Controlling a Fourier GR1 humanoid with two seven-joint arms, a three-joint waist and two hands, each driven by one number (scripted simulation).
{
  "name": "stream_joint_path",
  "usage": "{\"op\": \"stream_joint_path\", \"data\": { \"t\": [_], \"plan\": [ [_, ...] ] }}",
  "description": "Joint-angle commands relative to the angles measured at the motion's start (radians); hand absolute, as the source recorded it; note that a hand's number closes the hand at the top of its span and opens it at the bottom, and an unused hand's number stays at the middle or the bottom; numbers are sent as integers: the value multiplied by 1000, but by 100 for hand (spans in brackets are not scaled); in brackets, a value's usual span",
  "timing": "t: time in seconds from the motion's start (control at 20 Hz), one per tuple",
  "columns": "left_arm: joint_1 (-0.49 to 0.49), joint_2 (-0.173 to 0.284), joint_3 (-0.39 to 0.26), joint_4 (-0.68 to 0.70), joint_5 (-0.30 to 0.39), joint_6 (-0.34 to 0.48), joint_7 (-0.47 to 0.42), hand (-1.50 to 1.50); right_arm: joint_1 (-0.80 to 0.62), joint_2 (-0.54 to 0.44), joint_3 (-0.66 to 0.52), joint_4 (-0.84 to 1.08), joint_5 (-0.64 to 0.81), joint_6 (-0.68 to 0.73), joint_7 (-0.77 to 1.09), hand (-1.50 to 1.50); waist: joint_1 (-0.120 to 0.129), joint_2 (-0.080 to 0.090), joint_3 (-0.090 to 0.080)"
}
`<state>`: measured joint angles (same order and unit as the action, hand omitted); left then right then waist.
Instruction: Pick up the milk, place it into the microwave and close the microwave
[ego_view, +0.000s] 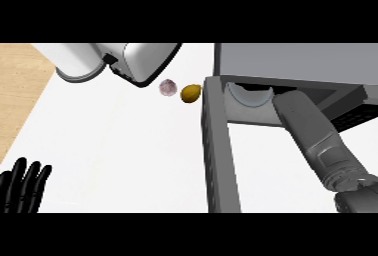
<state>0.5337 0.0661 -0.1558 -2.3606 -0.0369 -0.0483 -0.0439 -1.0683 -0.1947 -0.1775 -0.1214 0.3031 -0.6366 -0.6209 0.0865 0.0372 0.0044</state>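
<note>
Smooth matt white bench (118, 150) with a pale wood strip (18, 90); the microwave (295, 60) looks like dull grey metal, the toaster (140, 60) glossy.

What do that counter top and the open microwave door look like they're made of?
The counter looks like smooth white laminate or stone: plain, matte, no grain. The microwave door seems grey painted metal or plastic, with an even, dull surface; which one is unclear.

Bright, even light floods the white counter (125, 150), which washes out almost shadowless. The open microwave (295, 65) cavity falls into light shade, with the right forearm's (317, 140) far end still visible. Soft highlights sit on the yellow fruit (190, 93). Edges look slightly soft throughout, no glare.
</note>
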Motion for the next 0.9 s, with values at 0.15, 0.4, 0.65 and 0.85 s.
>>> {"op": "stream_joint_path", "data": {
  "t": [0.15, 0.4, 0.65, 0.85],
  "plan": [
    [38, 7, 0, -25, -5, -8, -7, -150, -19, -106, -47, -15, -37, 69, -16, -150, -5, -8, -2],
    [25, -16, -22, 10, -46, 15, -19, -150, 3, -93, -77, -27, -72, 204, -65, -150, -28, -15, -2],
    [44, -20, -44, -14, -39, 10, 1, -150, 51, -105, -121, -32, -119, 316, -112, -150, -38, -19, -2],
    [95, -32, -90, -66, -54, 16, 9, -150, 82, -84, -121, -44, -126, 364, -117, -150, -49, -27, -3]
  ]
}}
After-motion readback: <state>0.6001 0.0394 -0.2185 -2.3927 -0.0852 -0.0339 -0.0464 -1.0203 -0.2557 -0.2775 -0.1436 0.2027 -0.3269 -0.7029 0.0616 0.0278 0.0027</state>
